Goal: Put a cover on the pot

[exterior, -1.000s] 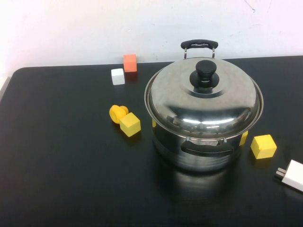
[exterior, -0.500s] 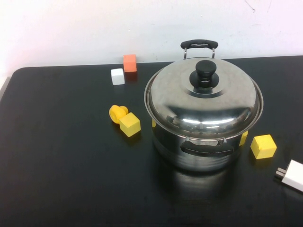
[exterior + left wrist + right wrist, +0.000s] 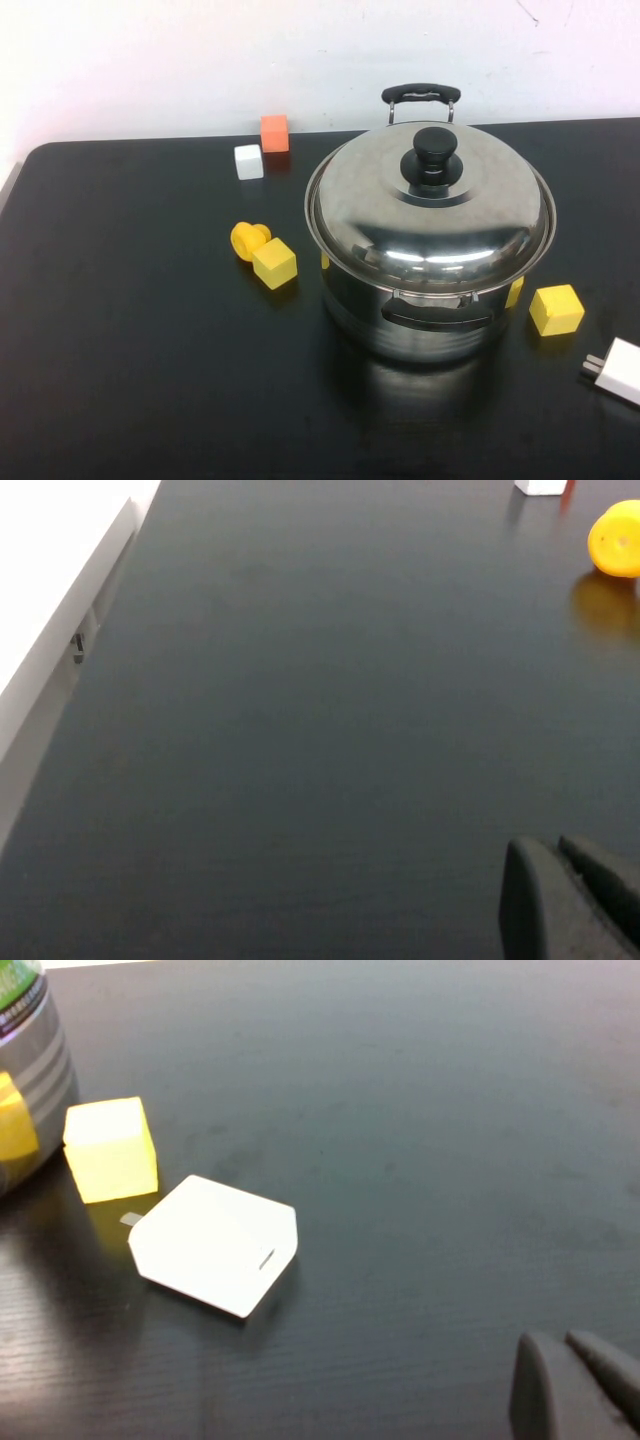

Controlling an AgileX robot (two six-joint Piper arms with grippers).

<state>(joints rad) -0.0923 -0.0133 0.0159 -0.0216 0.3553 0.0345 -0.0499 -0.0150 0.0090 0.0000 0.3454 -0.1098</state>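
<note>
The shiny steel pot stands right of the table's middle. The domed steel lid with its black knob sits on its rim. A strip of the pot's wall shows in the right wrist view. Neither arm shows in the high view. My left gripper hovers over bare black table on the left, fingers together and empty. My right gripper hovers over the table right of the pot, fingers together and empty.
A yellow cube and a white plug adapter lie right of the pot. A yellow cube and a yellow round piece lie to its left. A white cube and an orange cube sit at the back. The table's left edge borders a white surface.
</note>
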